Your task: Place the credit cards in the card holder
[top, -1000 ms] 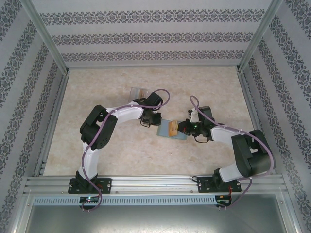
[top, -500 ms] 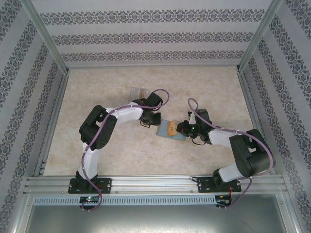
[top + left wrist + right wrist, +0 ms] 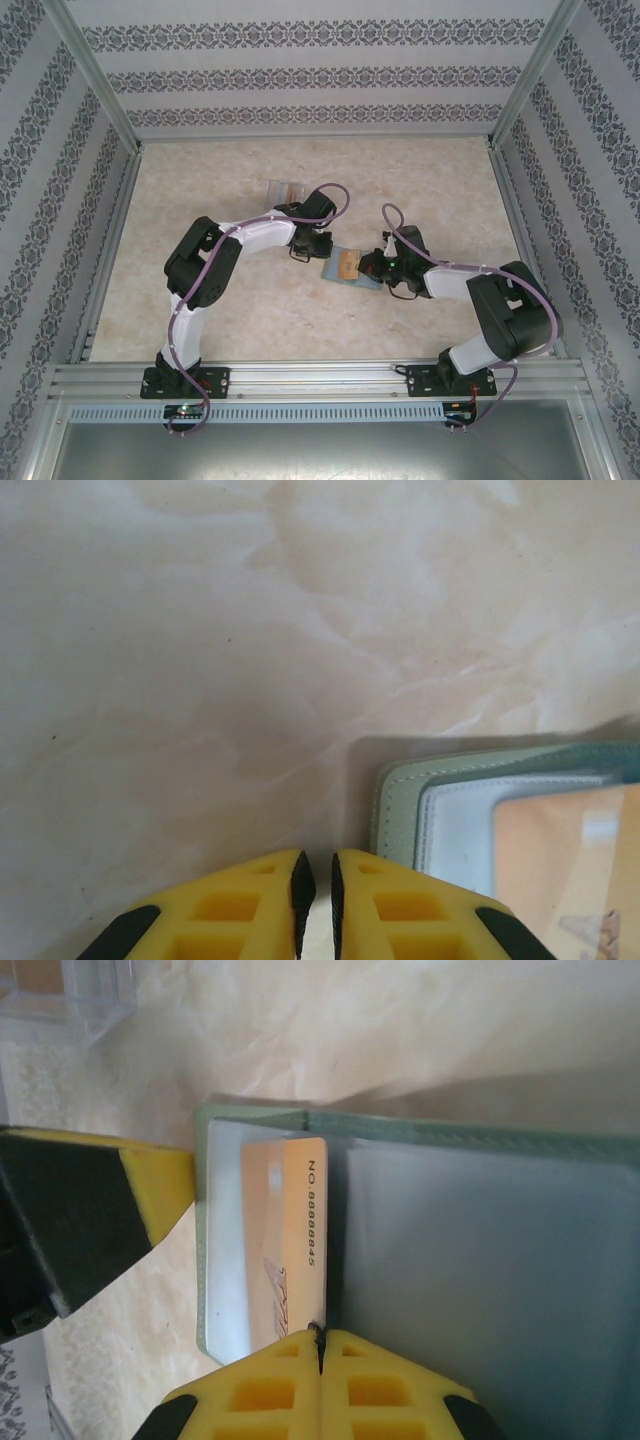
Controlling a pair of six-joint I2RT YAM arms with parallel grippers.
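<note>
The card holder (image 3: 333,269) lies open like a book on the bench (image 3: 250,320), about midway between the near and far edges and a little right of centre. Both arms reach in to it from either side.

From where I stand, the left claw (image 3: 315,880) sits just off the holder's left edge. Its yellow fingers are drawn almost together, with only a thin slit between them and nothing in it. In the right wrist view, one of those fingers (image 3: 90,1210) touches the holder's green rim.

The right claw (image 3: 320,1348) comes in from the opposite side, its fingers pressed tight together. Their tips meet the edge of the orange card (image 3: 285,1240) right beside the holder's fold. I cannot tell whether the card's corner is nipped between them or only pushed against.

The card lies flat on the holder's left half, partly inside the clear inner pocket, with a printed number running along it. The right half shows a bare grey-blue sleeve.

A clear plastic stand (image 3: 283,190) sits well apart, toward the far edge of the bench.
</note>
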